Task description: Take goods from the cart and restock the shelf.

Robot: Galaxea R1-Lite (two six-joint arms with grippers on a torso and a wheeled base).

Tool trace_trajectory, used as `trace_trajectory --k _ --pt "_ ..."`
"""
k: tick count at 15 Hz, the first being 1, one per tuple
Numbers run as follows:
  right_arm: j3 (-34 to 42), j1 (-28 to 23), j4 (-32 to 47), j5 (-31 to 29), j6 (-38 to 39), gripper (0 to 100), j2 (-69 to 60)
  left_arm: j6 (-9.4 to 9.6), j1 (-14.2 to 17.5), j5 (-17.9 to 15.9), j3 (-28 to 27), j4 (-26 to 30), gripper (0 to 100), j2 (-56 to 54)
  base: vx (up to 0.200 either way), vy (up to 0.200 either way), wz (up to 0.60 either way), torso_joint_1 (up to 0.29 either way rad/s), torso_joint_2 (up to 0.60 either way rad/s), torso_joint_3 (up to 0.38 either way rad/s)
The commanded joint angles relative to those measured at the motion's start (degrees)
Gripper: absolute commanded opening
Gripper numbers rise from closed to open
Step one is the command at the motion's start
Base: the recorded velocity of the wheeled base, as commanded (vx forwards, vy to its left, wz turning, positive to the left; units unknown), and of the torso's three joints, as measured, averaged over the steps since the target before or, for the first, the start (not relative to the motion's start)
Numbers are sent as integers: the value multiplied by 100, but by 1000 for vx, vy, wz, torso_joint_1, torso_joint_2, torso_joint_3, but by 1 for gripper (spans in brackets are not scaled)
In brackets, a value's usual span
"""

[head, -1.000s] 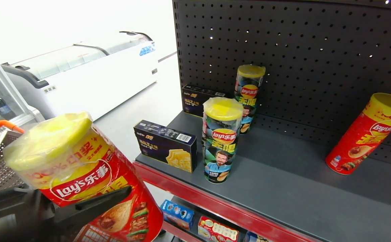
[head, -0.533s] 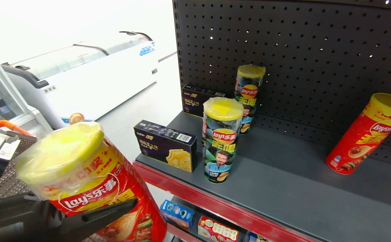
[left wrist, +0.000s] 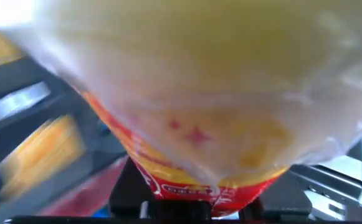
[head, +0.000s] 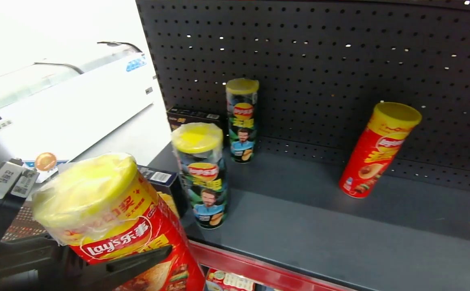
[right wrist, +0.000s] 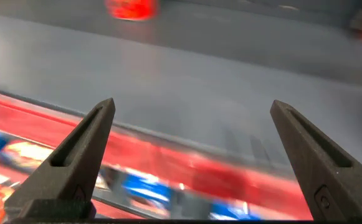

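Red chip can (head: 113,226) held off the shelf's (head: 340,234) front left corner, just outside its red front edge, tilted with its yellow lid uppermost. The left hand (head: 97,262) pinches the can across its middle, 1 dark finger lying over the printed wall below the lid. The left wrist view looks straight at the film-wrapped lid end of the can (left wrist: 199,168). The right hand (right wrist: 193,155) hangs spread and holds nothing, above the shelf's front edge.

On the shelf stand 2 dark cans, 1 near the front left (head: 202,173) and 1 at the back (head: 241,119). Another red can (head: 376,149) stands in front of the pegboard.

The held can is probably light, with a thin wall that is stiff lengthwise yet crushable sideways. Its loose film looks slippery, so a mid-body hold suits it. Being tall and narrow, it would tip easily.
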Motion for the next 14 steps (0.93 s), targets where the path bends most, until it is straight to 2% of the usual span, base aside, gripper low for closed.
trace_trajectory --k 1,4,13,14 --pt "0 -5 -4 7 -2 100 8 0 -5 6 -10 -3 0 16 0 0 -600 -7 -7 2" --pt "0 -5 -4 -2 -2 100 8 0 3 6 -1 -3 0 16 0 0 -600 5 7 4" --pt "0 -5 -4 -2 7 100 8 -9 56 14 8 -3 0 -1 0 0 0 0 0 0" --pt "0 -5 -4 -2 -2 100 8 -9 56 14 8 -3 0 -1 0 0 -600 7 7 2"
